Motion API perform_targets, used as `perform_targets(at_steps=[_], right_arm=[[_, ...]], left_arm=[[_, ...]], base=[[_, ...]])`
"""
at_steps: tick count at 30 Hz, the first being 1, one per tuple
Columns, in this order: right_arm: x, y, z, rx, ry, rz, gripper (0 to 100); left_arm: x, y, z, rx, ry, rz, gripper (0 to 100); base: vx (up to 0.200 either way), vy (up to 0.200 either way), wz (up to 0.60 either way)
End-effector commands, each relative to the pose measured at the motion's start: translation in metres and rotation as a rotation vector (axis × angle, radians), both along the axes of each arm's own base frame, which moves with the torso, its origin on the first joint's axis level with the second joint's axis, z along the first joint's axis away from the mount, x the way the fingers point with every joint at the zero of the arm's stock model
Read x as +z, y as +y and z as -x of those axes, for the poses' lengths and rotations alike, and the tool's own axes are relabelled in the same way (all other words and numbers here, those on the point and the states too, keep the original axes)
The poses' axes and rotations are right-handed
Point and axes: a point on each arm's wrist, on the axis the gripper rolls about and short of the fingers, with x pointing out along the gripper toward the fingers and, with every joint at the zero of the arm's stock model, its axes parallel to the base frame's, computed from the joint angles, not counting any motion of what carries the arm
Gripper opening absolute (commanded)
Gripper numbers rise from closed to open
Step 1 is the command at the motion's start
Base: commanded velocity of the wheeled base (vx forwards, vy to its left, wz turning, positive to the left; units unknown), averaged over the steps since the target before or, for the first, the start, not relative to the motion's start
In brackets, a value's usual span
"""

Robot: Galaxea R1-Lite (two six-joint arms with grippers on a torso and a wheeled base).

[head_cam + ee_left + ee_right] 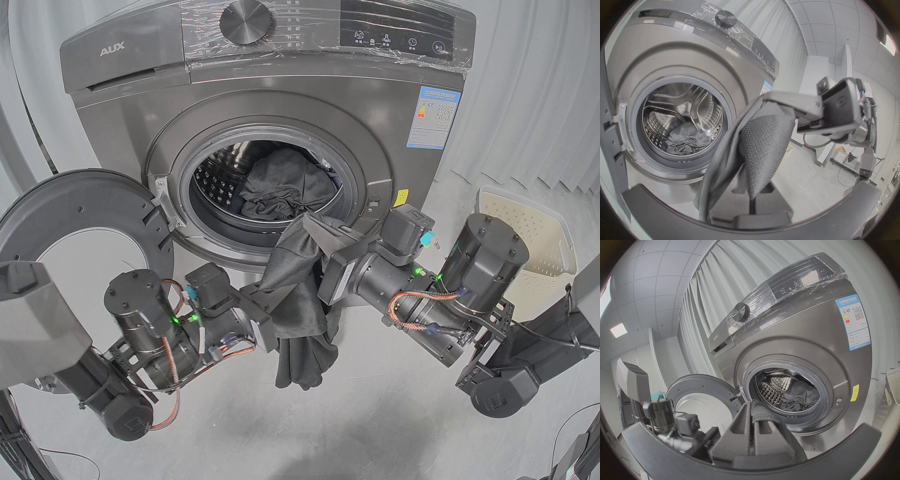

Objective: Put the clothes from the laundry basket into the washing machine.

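Just below the open mouth of the washing machine (281, 106), the right gripper (312, 224) is clamped on the top edge of a dark garment (300, 300), held high probably so its hanging tail clears the rim and joins the clothes (284, 184) in the drum. The left gripper (261, 309) is closed on the lower fold, pinching the cloth between its fingers. The right wrist view shows the pinch closely; the head view adds the laundry basket (531, 237) at the robot's right.

Head camera above, wrist cameras low — all toward the washing machine (262, 106)
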Motion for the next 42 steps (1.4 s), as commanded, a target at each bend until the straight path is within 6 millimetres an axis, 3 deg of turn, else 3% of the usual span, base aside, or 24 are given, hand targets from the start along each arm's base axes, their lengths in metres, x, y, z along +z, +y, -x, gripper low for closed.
perform_targets(at_steps=[1, 6, 11, 12, 23, 26, 28, 33, 42], right_arm=[[-0.005, 0.0, 0.011, 0.031, 0.013, 0.011, 100], [-0.015, -0.021, 0.033, 0.059, 0.058, 0.068, 100], [-0.03, -0.037, 0.041, 0.066, 0.103, 0.131, 100], [-0.042, -0.044, 0.046, 0.069, 0.138, 0.172, 100], [-0.068, -0.047, 0.047, 0.066, 0.21, 0.248, 100], [-0.085, -0.052, 0.023, -0.004, 0.24, 0.283, 100], [-0.088, -0.054, 0.014, -0.024, 0.244, 0.285, 100], [-0.099, -0.065, -0.028, -0.104, 0.26, 0.277, 100], [-0.13, -0.061, -0.072, -0.118, 0.266, 0.312, 100]], left_arm=[[0.028, 0.03, 0.032, 0.011, -0.048, 0.033, 0], [0.042, 0.049, 0.024, 0.065, -0.105, 0.051, 0], [0.045, 0.053, 0.02, 0.068, -0.121, 0.053, 0], [0.047, 0.052, 0.019, 0.067, -0.13, 0.058, 0], [0.067, 0.054, 0.023, 0.045, -0.2, 0.099, 0], [0.074, 0.056, 0.029, 0.028, -0.222, 0.111, 0], [0.075, 0.056, 0.029, 0.028, -0.225, 0.112, 0], [0.074, 0.056, 0.03, 0.024, -0.223, 0.112, 0], [0.075, 0.054, 0.03, 0.018, -0.224, 0.114, 0]], base=[[0.0, 0.0, 0.0], [0.0, 0.0, 0.0], [0.0, 0.0, 0.0], [0.0, 0.0, 0.0], [0.0, 0.0, 0.0], [0.0, 0.0, 0.0], [0.0, 0.0, 0.0], [0.0, 0.0, 0.0], [0.0, 0.0, 0.0]])
